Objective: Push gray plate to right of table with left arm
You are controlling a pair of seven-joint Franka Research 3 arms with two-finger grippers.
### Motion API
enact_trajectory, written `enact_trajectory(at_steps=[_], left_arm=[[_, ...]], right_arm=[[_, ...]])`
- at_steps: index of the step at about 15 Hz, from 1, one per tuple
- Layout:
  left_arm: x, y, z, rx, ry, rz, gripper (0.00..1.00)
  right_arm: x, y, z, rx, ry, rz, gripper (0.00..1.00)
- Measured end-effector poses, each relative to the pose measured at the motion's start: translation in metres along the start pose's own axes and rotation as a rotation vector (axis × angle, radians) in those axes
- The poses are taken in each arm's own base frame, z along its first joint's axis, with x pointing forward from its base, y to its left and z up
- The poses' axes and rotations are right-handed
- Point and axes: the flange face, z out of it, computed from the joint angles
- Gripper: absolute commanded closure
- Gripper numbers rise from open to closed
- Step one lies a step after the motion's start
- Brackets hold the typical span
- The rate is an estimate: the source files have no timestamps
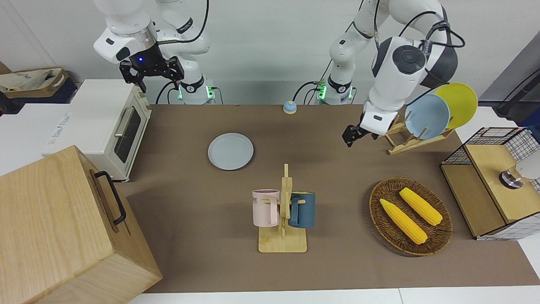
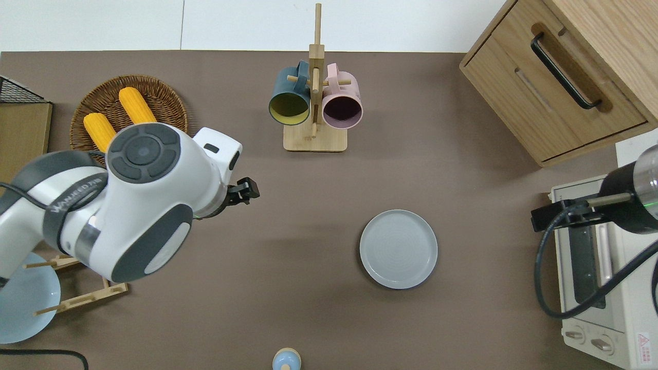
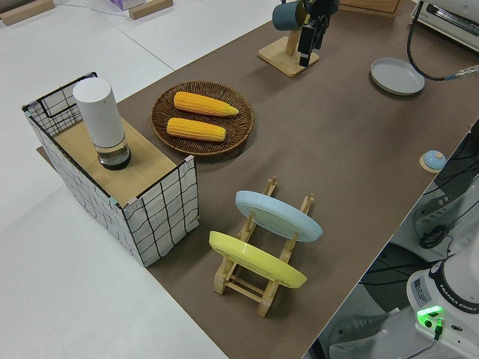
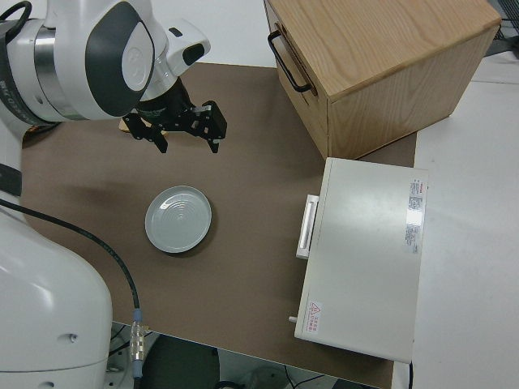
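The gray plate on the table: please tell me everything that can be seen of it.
The gray plate is round and shallow, pale bluish-gray, with a low raised rim and faint concentric rings on its smooth inner surface. It looks like glazed ceramic or hard plastic. It is empty and lies flat and upright on the brown table, toward the right arm's end, nearer to the robots than the mug rack. Nothing touches it except the table; the left gripper is well apart from it.

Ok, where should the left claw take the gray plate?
The gray plate lies flat on the table, so only its low raised rim offers a hold. Probably pinch the rim on the edge toward the left arm's end, coming down from above.
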Motion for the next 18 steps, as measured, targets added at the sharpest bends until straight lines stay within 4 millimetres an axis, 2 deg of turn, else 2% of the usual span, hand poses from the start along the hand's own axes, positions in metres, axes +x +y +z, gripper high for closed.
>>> enact_trajectory(at_steps=[3, 4, 8, 10, 14, 18], left_arm=[[0.011, -0.042, -0.012, -0.003, -0.013, 0.041, 0.00], [0.014, -0.068, -0.017, 0.006, -0.017, 0.064, 0.00], [0.019, -0.140, -0.034, 0.002, -0.015, 0.120, 0.00], [0.018, -0.170, -0.042, 0.010, -0.013, 0.143, 0.00], [0.011, -0.216, -0.058, 0.022, 0.007, 0.197, 0.00], [0.005, -0.241, -0.068, -0.045, 0.028, 0.214, 0.00]], right_arm=[[0.000, 0.000, 0.000, 0.000, 0.000, 0.000, 0.017], [0.000, 0.000, 0.000, 0.000, 0.000, 0.000, 0.017], [0.000, 0.000, 0.000, 0.000, 0.000, 0.000, 0.017], [0.000, 0.000, 0.000, 0.000, 0.000, 0.000, 0.017], [0.000, 0.000, 0.000, 0.000, 0.000, 0.000, 0.017], [0.000, 0.000, 0.000, 0.000, 0.000, 0.000, 0.017]])
